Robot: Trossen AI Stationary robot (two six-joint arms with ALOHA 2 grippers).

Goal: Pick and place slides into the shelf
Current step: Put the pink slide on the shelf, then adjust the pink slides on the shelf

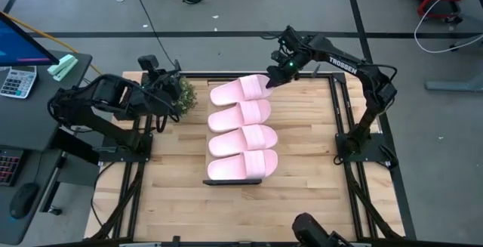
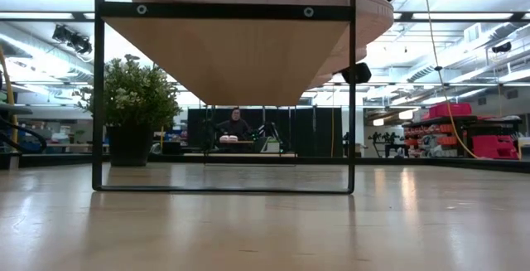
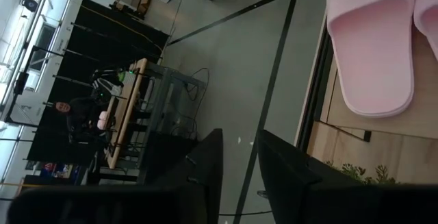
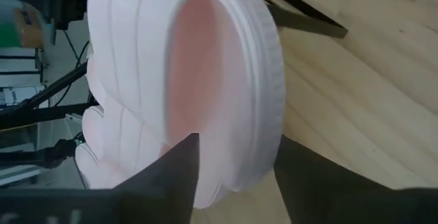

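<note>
Several light pink slides lie side by side across the shelf [image 1: 226, 180] in mid-table, soles on its plank top [image 2: 228, 55]. The farthest slide [image 1: 241, 90] sits slightly askew at the far end. My right gripper [image 1: 273, 78] is at that slide's right end, slanting down from the far right. It is open, with the slide's rounded end [image 4: 233, 87] between its fingers. My left gripper [image 1: 166, 100] waits open and bare above the table's left edge, beside the plant. In its wrist view [image 3: 239, 162] the far slide [image 3: 373, 46] shows well ahead. My right gripper has one finger [image 4: 179, 172] over the footbed side and the other [image 4: 308, 176] outside the ribbed sole edge [image 4: 272, 114] of the far slide's end. I cannot tell whether either finger touches it. The slide lies on the shelf.
A small potted plant [image 1: 183, 96] stands on the table left of the shelf's far end. Bare wooden tabletop [image 1: 309, 149] lies right of and in front of the shelf. A desk with a monitor and calculator stands off the left edge. A person sits far behind [image 2: 236, 126].
</note>
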